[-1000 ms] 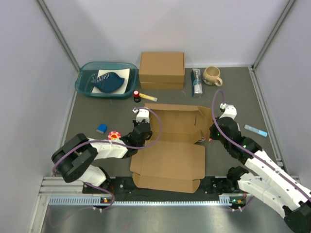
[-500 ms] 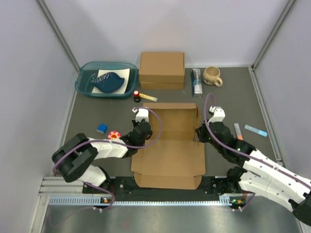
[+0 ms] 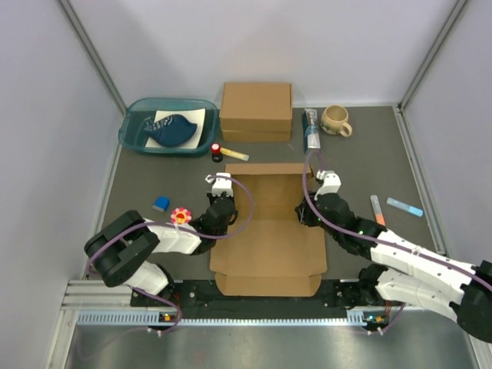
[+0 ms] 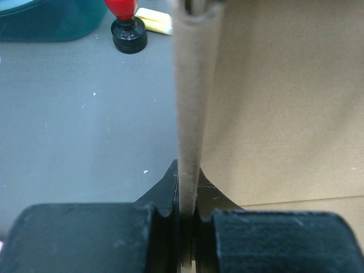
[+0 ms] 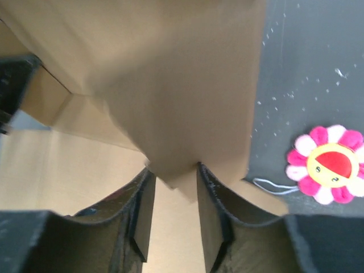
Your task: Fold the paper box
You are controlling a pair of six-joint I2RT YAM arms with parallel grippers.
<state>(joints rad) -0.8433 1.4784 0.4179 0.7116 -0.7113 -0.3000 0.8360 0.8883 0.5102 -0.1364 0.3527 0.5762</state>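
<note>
1. Left gripper [image 4: 187, 213] is clamped on the upright left flap [image 4: 190, 85] of the plain brown cardboard paper box [image 3: 269, 238], which lies midway along the table's [image 3: 369, 154] near edge.
2. Right gripper [image 5: 173, 193] stands parted around the right flap's [image 5: 170, 85] corner.
3. Best to raise both flaps evenly, square to their creases.

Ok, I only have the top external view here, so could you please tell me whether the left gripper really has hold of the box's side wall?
Observer: Yes. In the left wrist view, the left gripper is closed tight on the thin upright edge of the paper box.
Operator: Thank you. And is the right one gripping too?
Observer: No. The right wrist view shows the right gripper with its jaws apart. A corner of the cardboard hangs between them and does not look clamped.
</note>
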